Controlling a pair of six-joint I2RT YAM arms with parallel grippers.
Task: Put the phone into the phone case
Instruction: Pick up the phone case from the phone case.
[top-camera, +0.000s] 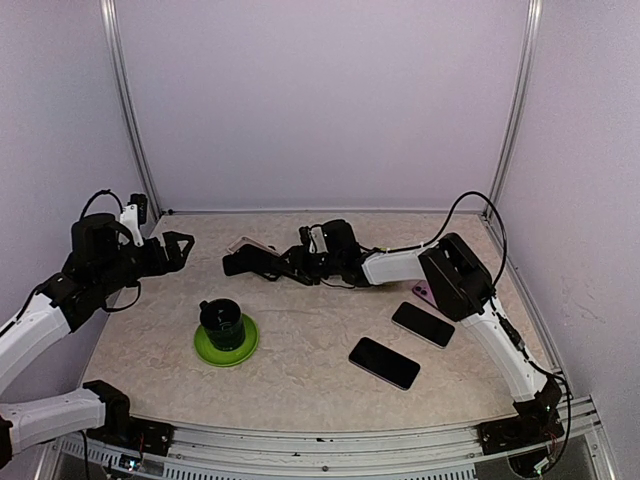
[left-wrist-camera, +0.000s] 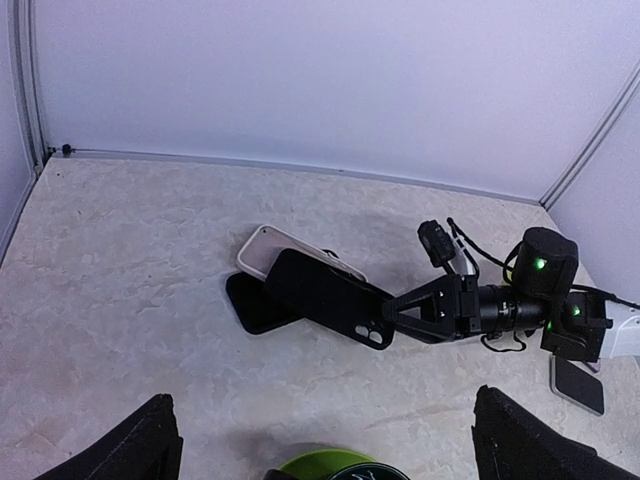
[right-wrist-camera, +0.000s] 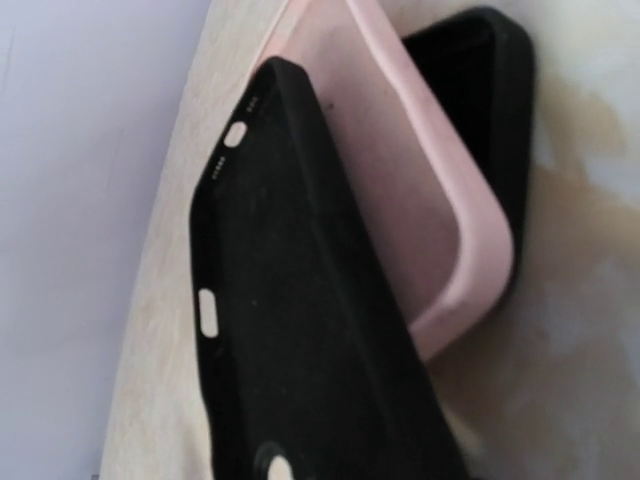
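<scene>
Right gripper (top-camera: 287, 268): jaws closing on one end of the black case (left-wrist-camera: 322, 293); the other end of it is over the pink case (left-wrist-camera: 285, 248).
Pink case: it lies on the table (top-camera: 300, 390), overlapping a second black case (left-wrist-camera: 252, 305).
Left gripper (top-camera: 183, 247): jaws wide apart, holding nothing, well apart from the cases.
Phone (top-camera: 384, 362): flat on the table near the right arm, beside another phone (top-camera: 422, 324), both well apart from the cases.

L arm bent at left, hand (top-camera: 183, 246) w/ fingers spread; R arm outstretched leftward, hand (left-wrist-camera: 390, 314) closing, low.
</scene>
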